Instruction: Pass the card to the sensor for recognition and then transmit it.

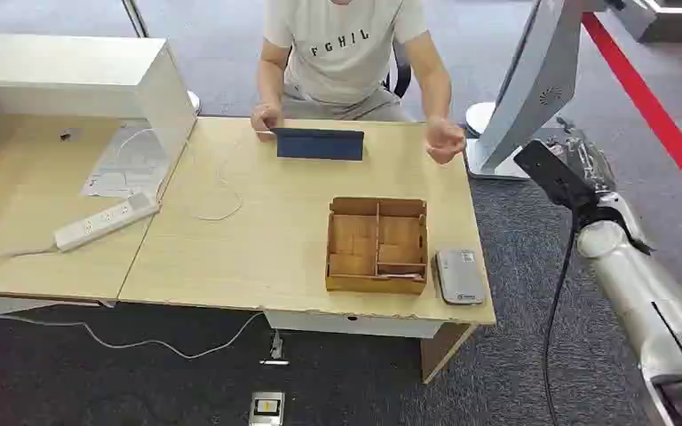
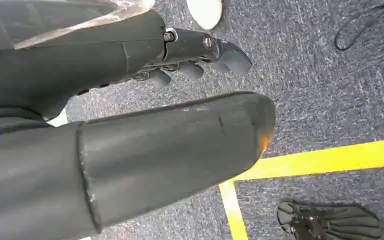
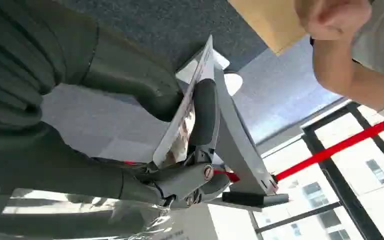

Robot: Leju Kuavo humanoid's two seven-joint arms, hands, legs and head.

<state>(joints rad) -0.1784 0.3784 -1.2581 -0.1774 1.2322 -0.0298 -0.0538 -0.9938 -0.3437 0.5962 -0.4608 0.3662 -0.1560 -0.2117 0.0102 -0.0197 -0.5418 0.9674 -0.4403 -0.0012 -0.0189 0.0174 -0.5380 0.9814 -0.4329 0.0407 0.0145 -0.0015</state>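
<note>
Right hand: your right hand (image 3: 180, 150) pinches the card (image 3: 187, 107) between thumb and a finger, raised off the right end of the table (image 1: 257, 231); in the head view the hand (image 1: 577, 173) sits well apart from the table edge
Card: held edge-on and tilted, one face turned outward, which I judge suits presenting it flat to a reader
Sensor: I take the grey device (image 1: 458, 275) lying just beside the tray (image 1: 377, 246) as the sensor; the card is not yet over it, so recognition looks undone
Left hand: your left hand (image 2: 180, 100) hangs over the carpet holding nothing, fingers loosely apart, kept out of the way
Person: seated across the table with one hand at a blue folder (image 1: 320, 144) and the other raised away from it, placed, I judge, to receive the card afterwards
Next move: bring the card down and inward over the sensor, face parallel to it
Risk: the pinch is light, so a knock could shift the card
</note>
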